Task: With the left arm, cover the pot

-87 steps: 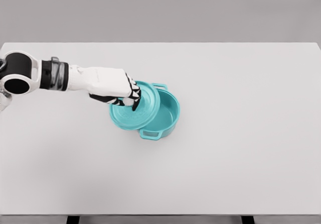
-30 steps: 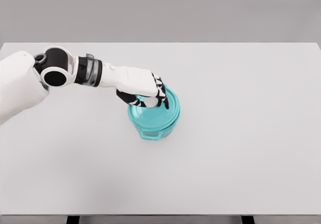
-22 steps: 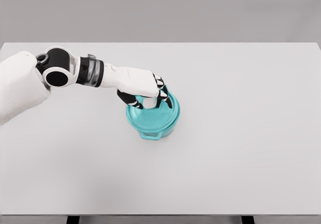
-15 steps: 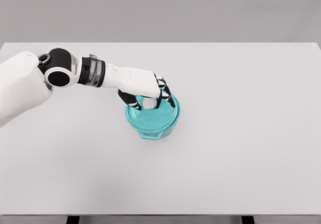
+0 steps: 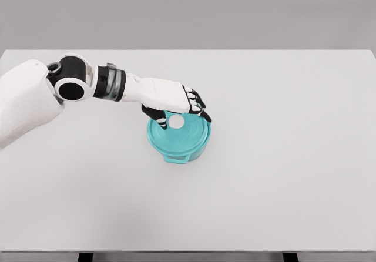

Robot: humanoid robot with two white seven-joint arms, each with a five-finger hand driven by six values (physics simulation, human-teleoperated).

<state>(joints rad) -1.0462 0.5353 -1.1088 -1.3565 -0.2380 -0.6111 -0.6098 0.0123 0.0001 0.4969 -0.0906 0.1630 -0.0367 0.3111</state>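
The round teal pot (image 5: 178, 147) is seen near the middle of the flat white table (image 5: 282, 174), a little to the left. One small teal handle is shown at its front edge. The pot is closed by the round teal lid (image 5: 179, 134), which is laid flat on top and lined up with the rim, as far as can be told. No gap is seen between lid and pot. A small white knob (image 5: 175, 122) is found in the middle of the lid.

The left hand (image 5: 176, 104) is held just over the back part of the lid. Its black-and-white fingers (image 5: 198, 106) are spread out and loose, and the knob is left bare between them. Nothing is gripped. Whether the fingertips are touching the lid cannot be told.

The white left arm (image 5: 35, 94) is stretched in from the left side of the picture. The right arm is not shown.

The main job looks done: the pot is covered. What is left, it is judged, is only for the hand to be lifted up and away without the lid being knocked.
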